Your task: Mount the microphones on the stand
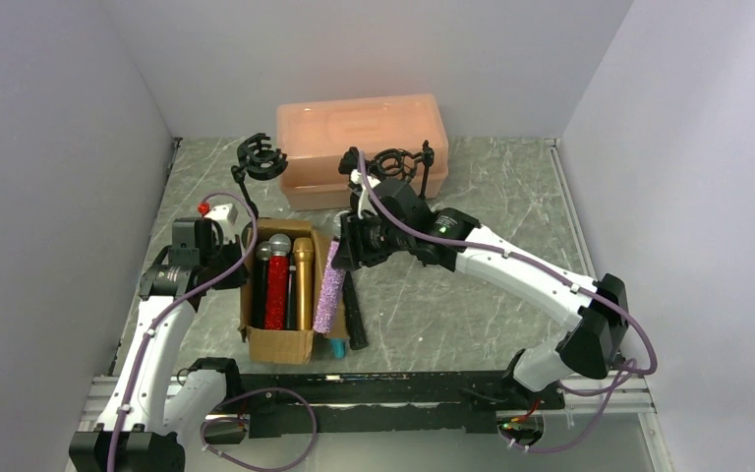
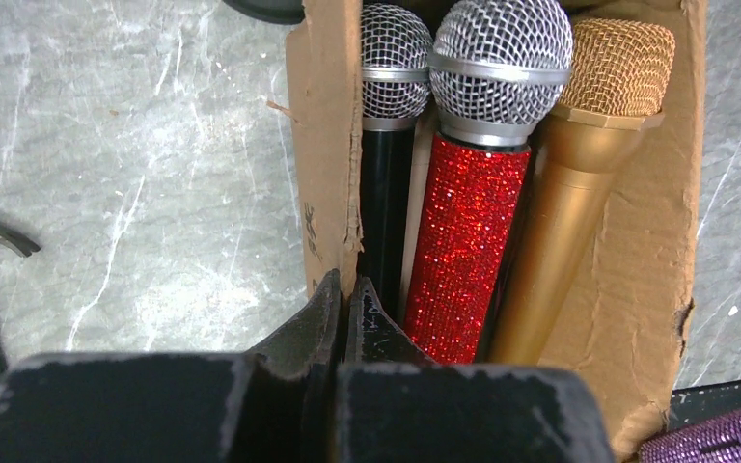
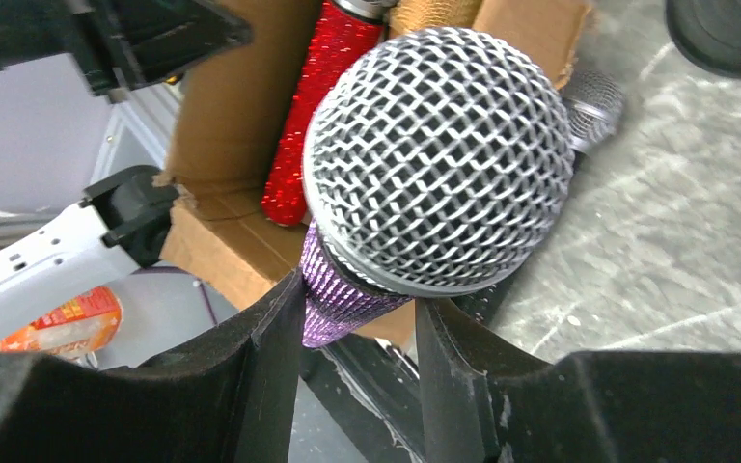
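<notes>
A cardboard box [image 1: 277, 339] holds a black microphone [image 2: 386, 183], a red glitter one [image 2: 468, 241] and a gold one [image 2: 564, 212], heads to the far side. My left gripper [image 2: 347, 289] is shut on the box's left wall [image 2: 326, 145], seen from above about halfway along it. The purple glitter microphone [image 3: 434, 154] is held tilted in the air over the box's right side [image 1: 330, 290]. My right gripper [image 3: 359, 294] is closed on its handle just under the mesh head. Two stands with black clips [image 1: 261, 157] [image 1: 400, 162] rise at the back.
A peach plastic case [image 1: 362, 133] sits against the back wall behind the stands. Another black microphone [image 1: 356, 315] lies on the table right of the purple one, with a black end [image 1: 338, 346] near the front rail. Grey walls close in both sides.
</notes>
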You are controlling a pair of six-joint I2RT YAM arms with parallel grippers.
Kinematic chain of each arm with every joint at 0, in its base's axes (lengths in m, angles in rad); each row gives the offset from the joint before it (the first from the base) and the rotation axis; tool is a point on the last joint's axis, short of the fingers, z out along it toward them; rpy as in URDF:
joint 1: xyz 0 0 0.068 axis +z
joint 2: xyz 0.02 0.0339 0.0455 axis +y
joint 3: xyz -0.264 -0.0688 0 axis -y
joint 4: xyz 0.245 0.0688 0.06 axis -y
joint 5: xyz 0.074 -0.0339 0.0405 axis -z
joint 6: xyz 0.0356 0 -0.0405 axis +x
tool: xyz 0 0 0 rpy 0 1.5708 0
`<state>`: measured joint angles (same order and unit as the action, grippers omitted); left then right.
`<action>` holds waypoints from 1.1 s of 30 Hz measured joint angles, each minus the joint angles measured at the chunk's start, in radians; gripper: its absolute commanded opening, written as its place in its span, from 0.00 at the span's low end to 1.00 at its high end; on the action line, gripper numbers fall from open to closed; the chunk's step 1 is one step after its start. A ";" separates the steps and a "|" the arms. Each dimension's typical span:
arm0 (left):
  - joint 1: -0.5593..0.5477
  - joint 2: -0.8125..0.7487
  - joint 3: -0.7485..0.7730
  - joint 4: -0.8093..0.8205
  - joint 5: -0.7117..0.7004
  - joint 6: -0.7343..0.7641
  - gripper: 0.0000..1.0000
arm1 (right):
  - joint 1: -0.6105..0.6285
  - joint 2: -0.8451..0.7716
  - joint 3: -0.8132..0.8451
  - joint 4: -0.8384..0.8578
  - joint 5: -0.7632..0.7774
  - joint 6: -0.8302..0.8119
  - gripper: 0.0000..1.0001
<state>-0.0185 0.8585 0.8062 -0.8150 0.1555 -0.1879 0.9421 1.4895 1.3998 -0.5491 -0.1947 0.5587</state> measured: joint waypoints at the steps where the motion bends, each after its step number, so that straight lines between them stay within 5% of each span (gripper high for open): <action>1: 0.000 -0.001 0.001 0.004 0.002 0.000 0.00 | -0.011 -0.008 -0.024 -0.004 0.003 0.003 0.11; 15: -0.003 -0.013 0.002 0.017 0.012 0.000 0.00 | -0.061 -0.003 -0.087 0.004 -0.005 0.006 0.11; 33: -0.003 -0.012 0.002 0.008 -0.021 0.010 0.00 | -0.066 -0.181 -0.096 0.016 -0.213 -0.020 0.10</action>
<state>-0.0212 0.8463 0.8082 -0.8066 0.1341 -0.1776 0.8761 1.3083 1.3037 -0.5331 -0.4076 0.5388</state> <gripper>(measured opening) 0.023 0.421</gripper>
